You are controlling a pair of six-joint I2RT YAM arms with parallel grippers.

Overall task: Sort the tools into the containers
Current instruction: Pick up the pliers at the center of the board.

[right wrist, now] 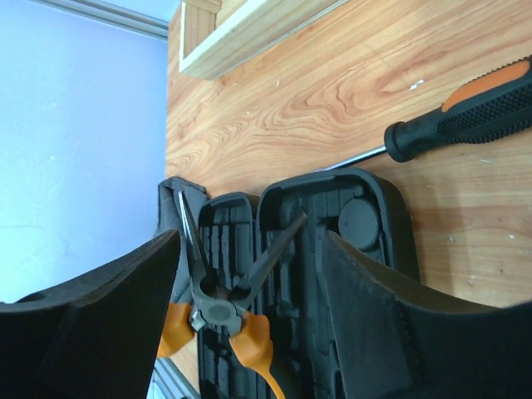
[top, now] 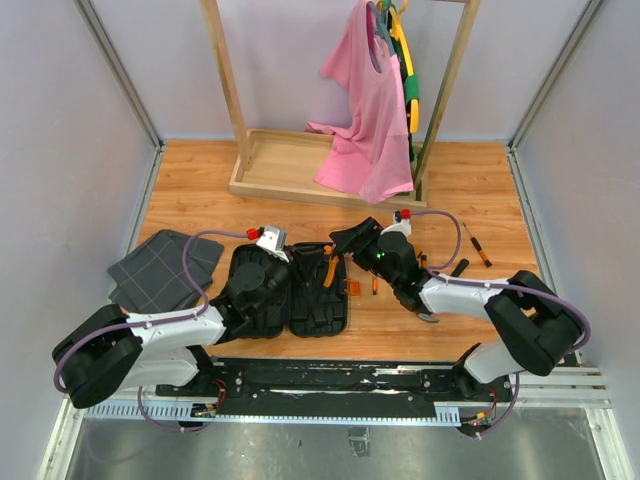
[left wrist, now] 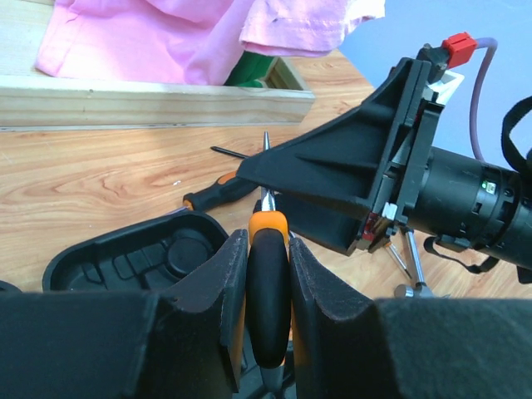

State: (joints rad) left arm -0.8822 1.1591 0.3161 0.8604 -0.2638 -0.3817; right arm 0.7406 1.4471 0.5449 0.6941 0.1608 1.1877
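Observation:
The black tool case (top: 318, 300) lies open on the wooden table between the arms, and its moulded slots (right wrist: 332, 241) show in the right wrist view. My left gripper (left wrist: 268, 283) is shut on an orange-and-black handle of the pliers (left wrist: 268, 249). The pliers (right wrist: 220, 307) hang over the case with their thin nose spread apart. My right gripper (right wrist: 249, 274) stands open around that nose, its fingers (right wrist: 391, 316) wide on either side. From above, the right gripper (top: 352, 245) sits at the case's far right corner, by the pliers (top: 330, 270).
A screwdriver (right wrist: 465, 120) lies on the wood just beyond the case. More tools lie to the right: a screwdriver (top: 476, 245), a small black bar (top: 459, 267) and a hammer head (top: 430, 318). Grey grid fabric (top: 160, 268) lies left. A wooden rack base (top: 290, 170) with a pink shirt (top: 365, 120) stands behind.

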